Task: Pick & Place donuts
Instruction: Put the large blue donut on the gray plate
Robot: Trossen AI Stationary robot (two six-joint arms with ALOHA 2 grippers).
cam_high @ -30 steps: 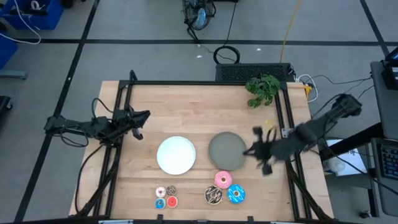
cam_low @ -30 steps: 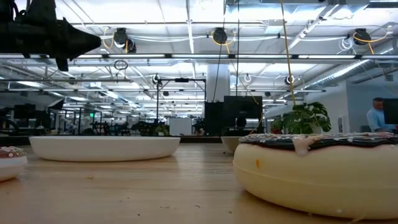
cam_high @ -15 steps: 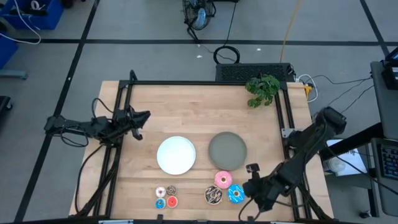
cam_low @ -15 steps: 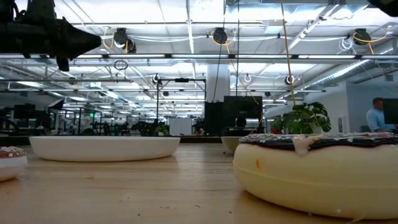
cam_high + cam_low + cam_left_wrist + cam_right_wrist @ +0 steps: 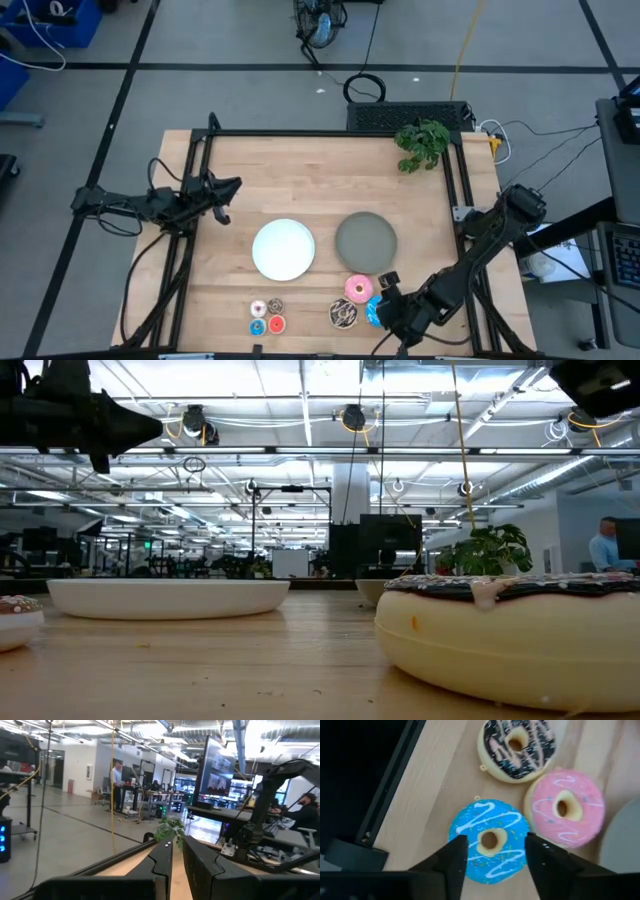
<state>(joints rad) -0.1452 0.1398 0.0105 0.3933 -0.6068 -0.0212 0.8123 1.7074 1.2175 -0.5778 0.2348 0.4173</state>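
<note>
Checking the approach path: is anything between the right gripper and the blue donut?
No. In the right wrist view the right gripper hangs open directly over the blue donut, with nothing between them.

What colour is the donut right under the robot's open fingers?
The blue donut has white squiggles and sprinkles, clearest in the right wrist view.

This is a big robot lab inside an open office. The wooden table [image 5: 300, 200] stands on a grey floor marked with dark lines [image 5: 250, 66], and cables [image 5: 365, 88] lie on that floor. Past the table there are long rows of ceiling lights [image 5: 300, 420], pipes, desks and a big screen [image 5: 217, 767]. People [image 5: 117, 775] stand or sit at the desks far off. A small green plant [image 5: 422, 143] sits at the table's corner.
</note>
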